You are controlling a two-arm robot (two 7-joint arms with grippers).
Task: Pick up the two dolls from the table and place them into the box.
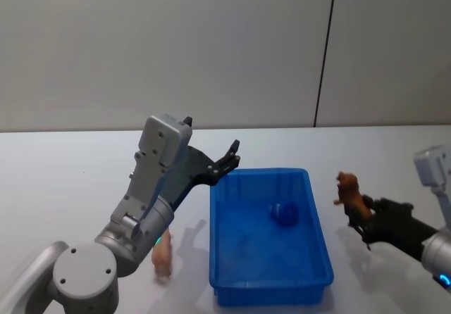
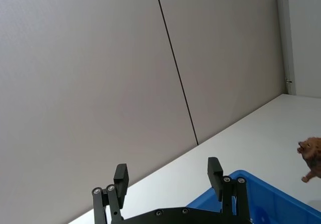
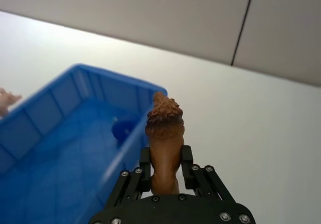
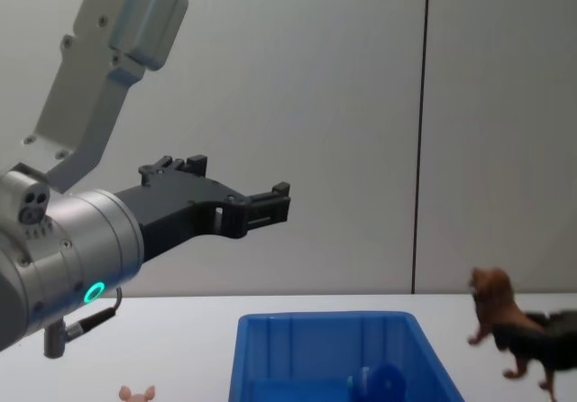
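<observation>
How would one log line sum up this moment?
left gripper: open, empty, high, left of box | right gripper: shut on brown doll, right of box | blue doll: in box

Lab: white table (image 1: 56, 166), grey panel wall (image 1: 211, 46)

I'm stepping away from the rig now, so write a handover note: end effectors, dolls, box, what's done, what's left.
Left end effector: open, empty, raised near the box's far left corner.
Right end effector: shut on the brown doll, held up right of the box.
Blue doll: inside the box.
Done: blue doll in.
Left: carry brown doll over the box and release.
Small pink toy lies left of the box.
</observation>
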